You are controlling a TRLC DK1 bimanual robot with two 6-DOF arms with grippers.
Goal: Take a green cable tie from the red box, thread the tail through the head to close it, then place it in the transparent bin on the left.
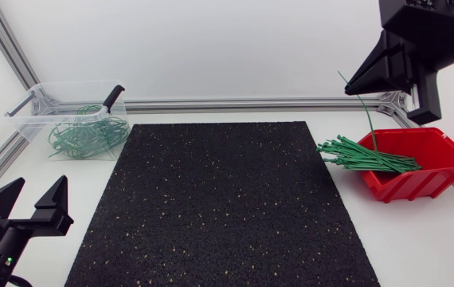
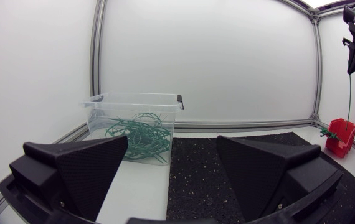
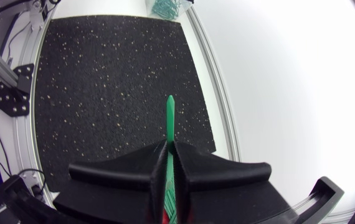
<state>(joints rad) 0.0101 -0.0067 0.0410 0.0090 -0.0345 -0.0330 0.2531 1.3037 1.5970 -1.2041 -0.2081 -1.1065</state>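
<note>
mat point(image 1: 219, 207): table centre
bin point(image 1: 29, 119): far left, looped ties point(image 1: 88, 137) inside
box point(image 1: 450, 151): right of mat, tie bundle point(image 1: 362, 156) inside
right gripper point(image 3: 170, 149): above box, gripping single tie point(image 3: 170, 118)

No text, label, number or sign can be read in any view. The red box point(image 1: 438, 182) at three o'clock and the transparent bin point(image 1: 28, 119) at ten o'clock carry no legible print.

The left arm sits low at the near left, its gripper point(image 1: 37, 188) level and facing forward, the two wedge fingers point(image 2: 90, 168) spread wide with nothing between them. The right arm hangs high at the far right. Its gripper point(image 1: 349, 82) angles downward, fingers pinched tight on a green cable tie point(image 3: 170, 118).
</note>
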